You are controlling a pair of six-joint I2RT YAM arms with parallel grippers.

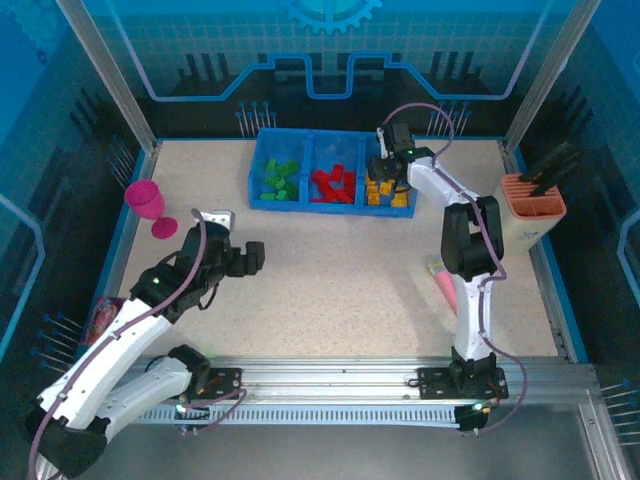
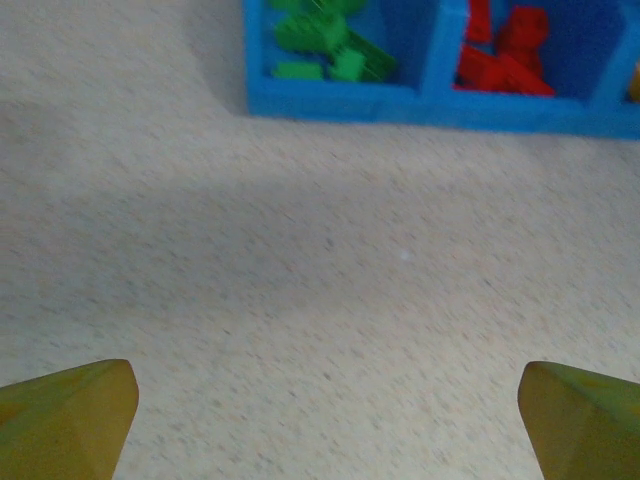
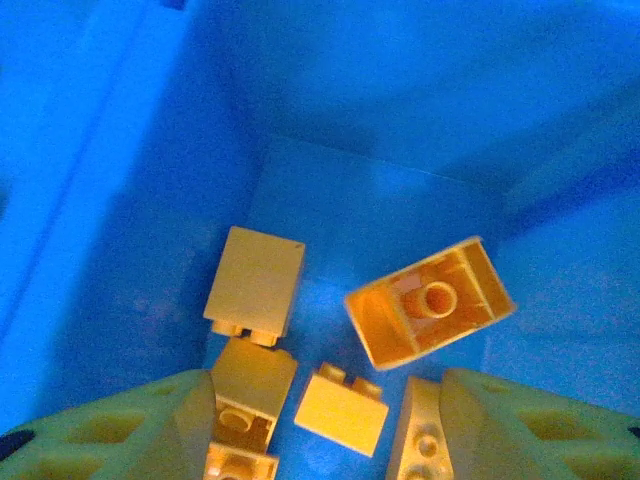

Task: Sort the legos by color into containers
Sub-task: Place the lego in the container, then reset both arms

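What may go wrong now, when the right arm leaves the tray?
The right tool hangs low over the yellow bricks, nothing between its fingers; lifting is unlikely to drag a brick out. It is also close to the walls of the tray, so a sideways move might push the tray. The pink stick lies beside the right arm and could be knocked as the arm folds back.

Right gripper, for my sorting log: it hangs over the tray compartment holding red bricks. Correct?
Not red. The right gripper hangs over the blue tray's right compartment, holding yellow-orange bricks, as the right wrist view shows; the red bricks lie in the middle one.
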